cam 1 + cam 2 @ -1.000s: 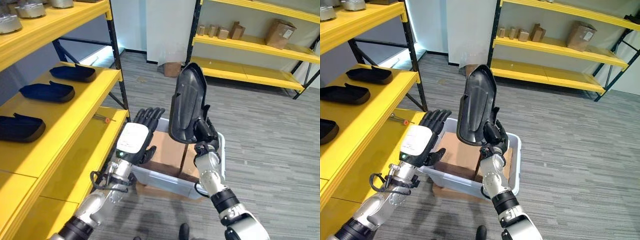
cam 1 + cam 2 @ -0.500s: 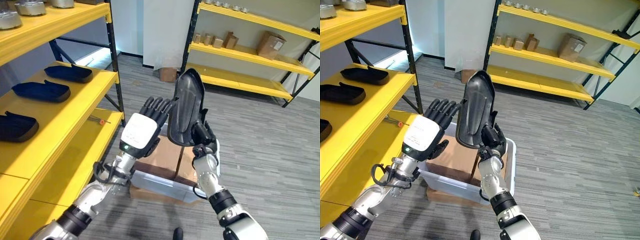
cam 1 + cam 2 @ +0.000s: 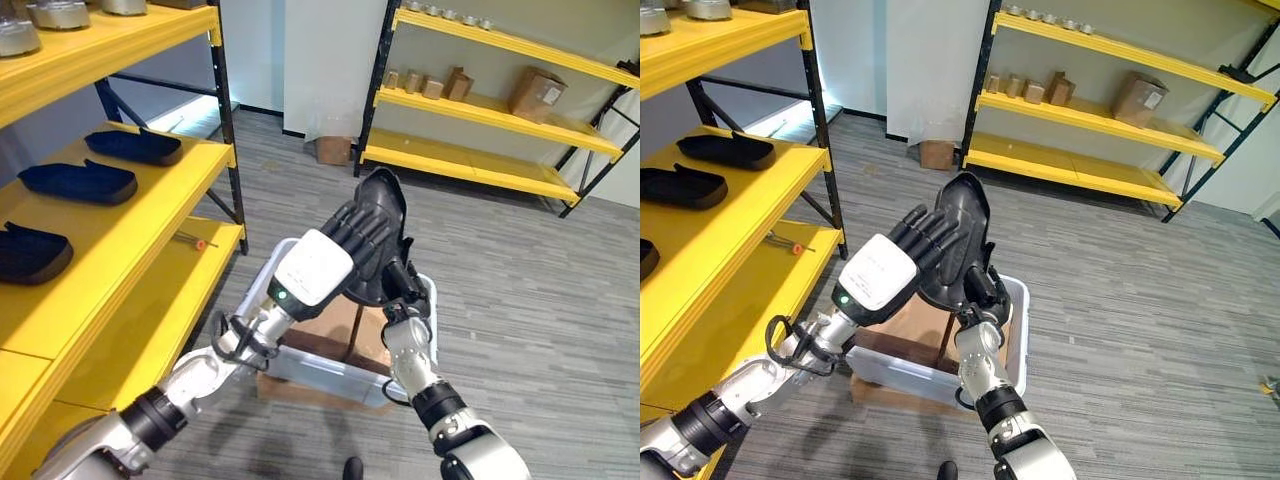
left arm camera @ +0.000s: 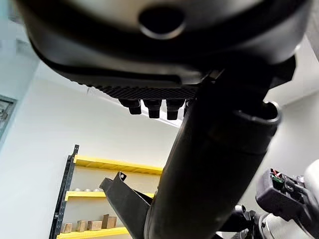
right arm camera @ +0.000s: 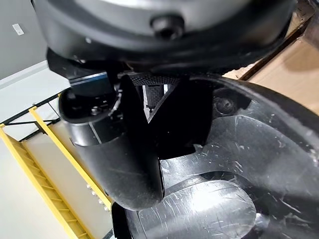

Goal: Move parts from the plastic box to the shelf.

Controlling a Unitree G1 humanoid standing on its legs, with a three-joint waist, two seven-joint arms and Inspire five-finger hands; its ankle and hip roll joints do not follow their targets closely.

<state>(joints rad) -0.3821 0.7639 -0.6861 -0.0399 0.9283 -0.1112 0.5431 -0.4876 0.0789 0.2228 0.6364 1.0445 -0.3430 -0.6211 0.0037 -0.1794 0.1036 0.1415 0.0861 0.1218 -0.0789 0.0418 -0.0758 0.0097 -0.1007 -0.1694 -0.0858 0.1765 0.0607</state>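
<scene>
A long black moulded part is held upright above the clear plastic box. My right hand is shut on its lower end, and the part's glossy inner face shows past the thumb in the right wrist view. My left hand reaches across from the left. Its straight fingers are in front of the part, and the thumb stands out in the left wrist view. Three similar black parts lie on the yellow shelf at my left.
The box stands on a cardboard carton on the grey floor. A lower yellow shelf board holds a small red-tipped tool. Metal parts sit on the top shelf. A second yellow rack with cardboard boxes stands at the back.
My left hand has risen and swung right, from beside the box up in front of the part. The right hand keeps its hold, and the part sits a little lower.
</scene>
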